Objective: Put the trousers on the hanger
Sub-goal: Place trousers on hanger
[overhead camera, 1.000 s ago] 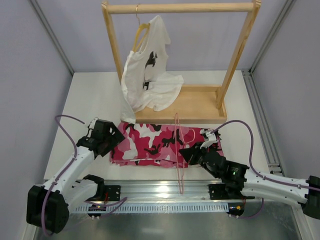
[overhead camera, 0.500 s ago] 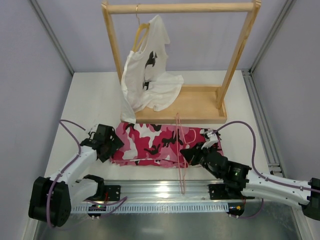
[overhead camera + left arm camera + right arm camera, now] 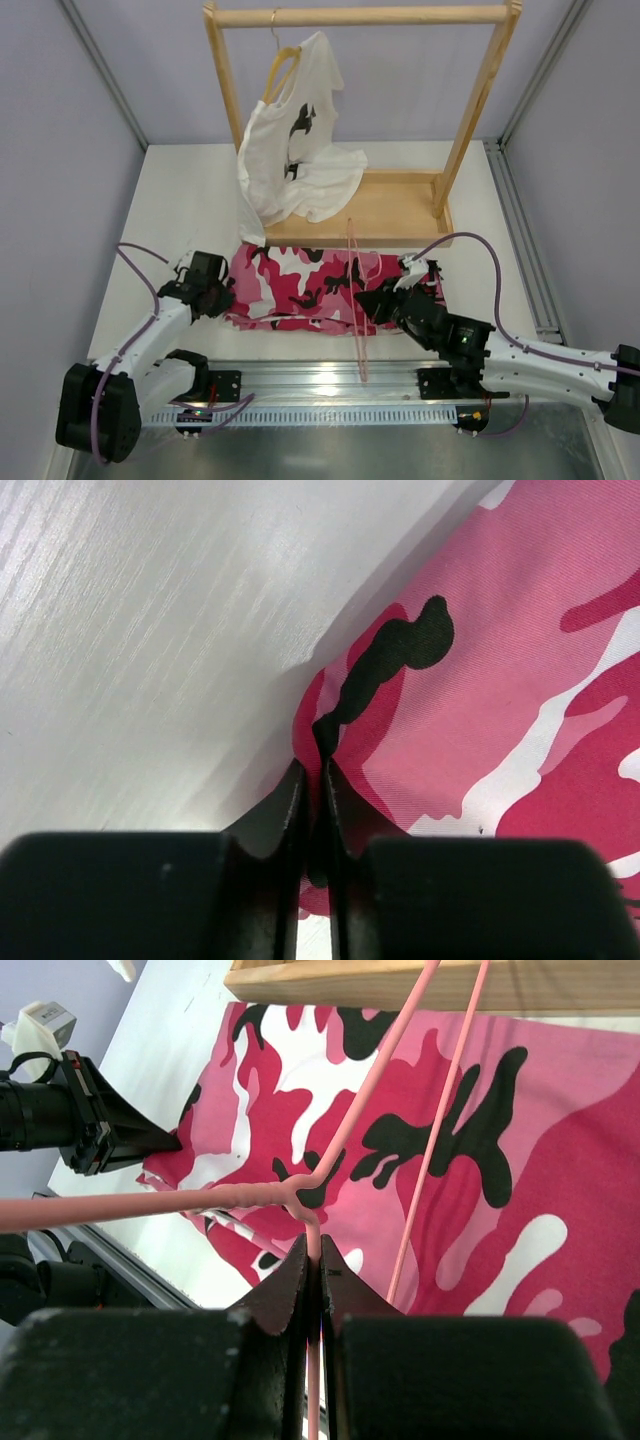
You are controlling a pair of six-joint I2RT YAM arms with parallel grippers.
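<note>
The pink, white and black camouflage trousers (image 3: 310, 285) lie flat on the white table in front of the wooden rack. My left gripper (image 3: 222, 300) is shut on their left edge; a pinched fold of cloth (image 3: 322, 742) sticks up between the jaws. The thin pink wire hanger (image 3: 355, 300) stands on edge over the right part of the trousers. My right gripper (image 3: 368, 303) is shut on the hanger's neck (image 3: 314, 1245), just below the twisted joint. The hanger's two wire arms (image 3: 440, 1125) run away over the trousers (image 3: 520, 1160), one toward the rack base, the other toward the near edge of the table.
A wooden clothes rack (image 3: 360, 16) stands at the back on a flat wooden base (image 3: 400, 215). A white T-shirt with black print (image 3: 295, 150) hangs from it on a wooden hanger. A metal rail (image 3: 330, 385) runs along the near edge. Grey walls enclose the table.
My left gripper dropped onto the trousers' left edge and closed on the cloth. The right gripper with the hanger shifted slightly up and left.
</note>
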